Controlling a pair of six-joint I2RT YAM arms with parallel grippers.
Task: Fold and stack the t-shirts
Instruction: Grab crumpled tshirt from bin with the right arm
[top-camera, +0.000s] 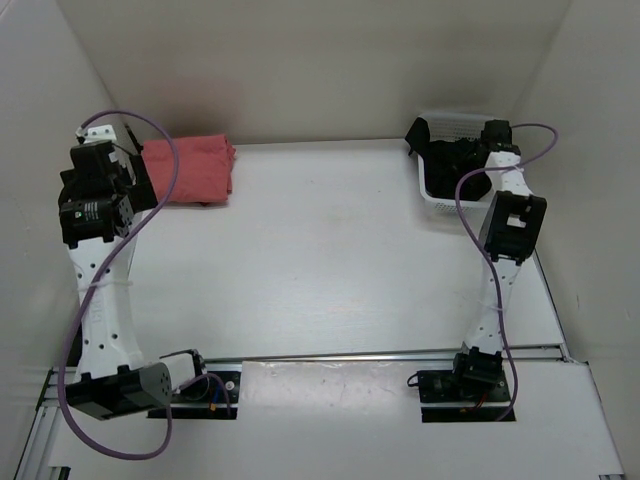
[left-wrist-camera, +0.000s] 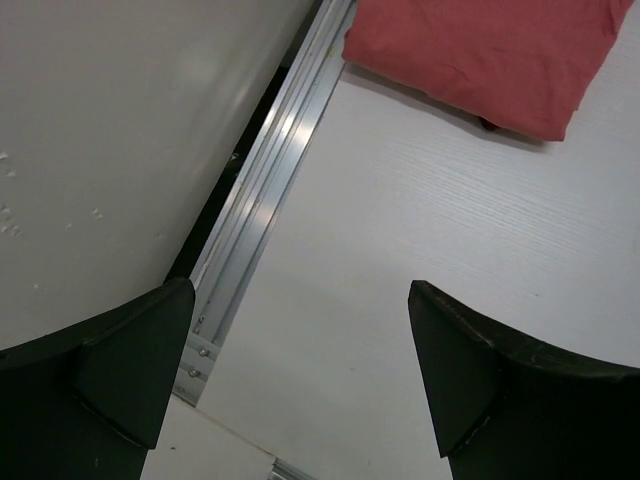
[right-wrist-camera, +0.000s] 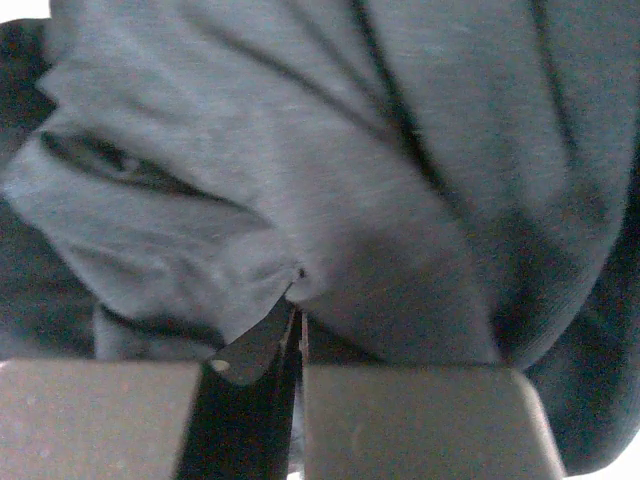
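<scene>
A folded salmon pink t-shirt (top-camera: 190, 170) lies at the back left of the table; it also shows in the left wrist view (left-wrist-camera: 480, 55), with a dark edge peeking out under it. My left gripper (left-wrist-camera: 300, 360) is open and empty, hovering over bare table just left of it, near the side wall. The black t-shirt (right-wrist-camera: 350, 150) lies bunched in the white basket (top-camera: 450, 125) at the back right. My right gripper (right-wrist-camera: 298, 320) is down in the basket, its jaws shut on a fold of the black t-shirt. I cannot make out a maroon t-shirt.
An aluminium rail (left-wrist-camera: 270, 190) runs along the table's left edge beside the white side wall (left-wrist-camera: 110, 130). White walls close in the back and both sides. The basket stands against the back wall.
</scene>
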